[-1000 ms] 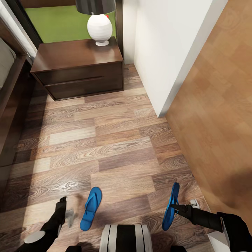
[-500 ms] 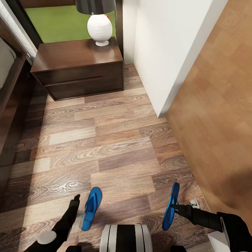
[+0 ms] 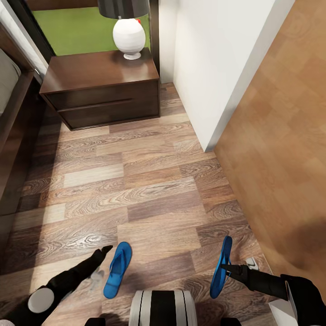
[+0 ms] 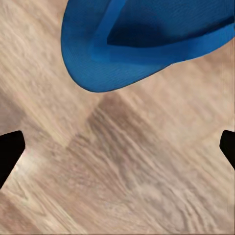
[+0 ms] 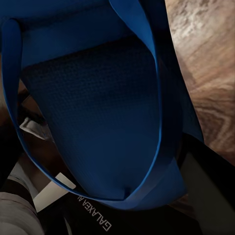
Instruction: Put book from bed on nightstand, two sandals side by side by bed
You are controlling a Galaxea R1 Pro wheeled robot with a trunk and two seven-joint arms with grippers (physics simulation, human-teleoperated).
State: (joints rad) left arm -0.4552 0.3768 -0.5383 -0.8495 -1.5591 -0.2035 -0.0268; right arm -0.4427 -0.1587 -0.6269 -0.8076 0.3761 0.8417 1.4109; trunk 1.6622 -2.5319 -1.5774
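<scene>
Looking down from the head view, grey-brown wood planks of the floor [image 3: 136, 190] run across the bedroom to a dark brown nightstand [image 3: 102, 88] with two drawer fronts, standing against the far wall; a white round lamp [image 3: 128, 37] with a dark shade sits on its glossy top, green showing behind it; the dark frame of the bed [image 3: 16, 131] edges the left side, a corner of off-white mattress above it; a white wall [image 3: 217, 68] juts forward on the right, and past it lies a warmer orange-brown floor [image 3: 280, 158]; one blue sandal [image 3: 117, 269] lies flat on the planks near the robot's base, the left gripper [image 3: 100, 262] just beside its toe end; the other sandal [image 3: 221, 267] stands on edge, gripped by the right gripper [image 3: 229, 269]. From the left wrist view, the rounded end of the flat sandal [image 4: 142, 44] rests on pale planks [image 4: 127, 171], and the jaws stand wide apart and empty, their dark tips at either border. From the right wrist view, the held sandal's [image 5: 98, 112] sole and strap loom close, with the jaws clenched on it and planks [image 5: 210, 63] beyond.
</scene>
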